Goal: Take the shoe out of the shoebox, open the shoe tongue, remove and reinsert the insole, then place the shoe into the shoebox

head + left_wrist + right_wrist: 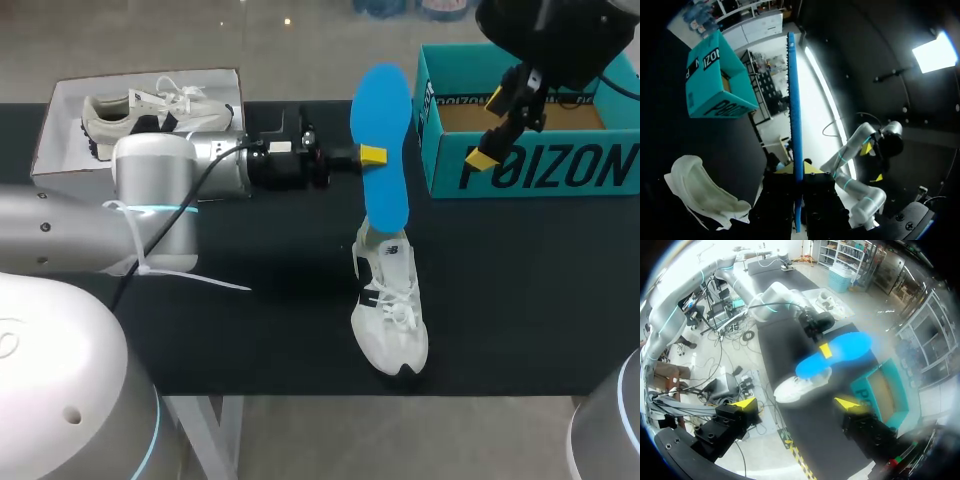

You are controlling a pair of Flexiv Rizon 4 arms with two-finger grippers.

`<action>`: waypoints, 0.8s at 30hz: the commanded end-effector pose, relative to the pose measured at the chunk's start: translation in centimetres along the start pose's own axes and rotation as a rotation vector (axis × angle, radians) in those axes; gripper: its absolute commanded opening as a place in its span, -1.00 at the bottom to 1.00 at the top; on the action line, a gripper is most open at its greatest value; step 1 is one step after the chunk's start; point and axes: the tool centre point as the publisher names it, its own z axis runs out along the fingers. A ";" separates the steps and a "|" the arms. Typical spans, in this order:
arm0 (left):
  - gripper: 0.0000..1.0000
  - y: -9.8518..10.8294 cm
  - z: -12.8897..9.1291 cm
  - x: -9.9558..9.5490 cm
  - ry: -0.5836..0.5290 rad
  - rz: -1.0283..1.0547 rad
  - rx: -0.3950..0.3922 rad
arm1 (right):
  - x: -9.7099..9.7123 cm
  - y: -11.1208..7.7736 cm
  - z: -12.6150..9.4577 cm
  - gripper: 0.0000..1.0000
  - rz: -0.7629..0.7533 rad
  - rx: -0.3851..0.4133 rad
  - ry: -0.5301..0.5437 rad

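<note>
Insole (383, 130) in L claw (372, 156) over shoe (392, 310); shoebox (540, 172), 2nd shoe (130, 112) nr

Shoebox (540, 170) — right end cut off at the edge.

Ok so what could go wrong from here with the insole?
The shoe stands free on the table; the right gripper is open, up by the shoebox, so pushing the insole in could shove or tip it. The left gripper pinches the insole mid-length, so it might buckle or slip.
</note>
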 end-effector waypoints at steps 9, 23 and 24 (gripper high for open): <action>-1.00 0.0 0.0 0.0 -0.001 0.000 -0.001 | 1.3 3.3 1.7 1.00 0.040 0.052 -0.067; -1.00 0.0 0.0 0.0 -0.001 0.000 -0.001 | 1.5 1.3 0.5 1.00 0.042 0.074 -0.065; -1.00 0.0 0.0 0.0 -0.001 0.000 -0.001 | 1.5 1.3 0.5 1.00 0.042 0.074 -0.065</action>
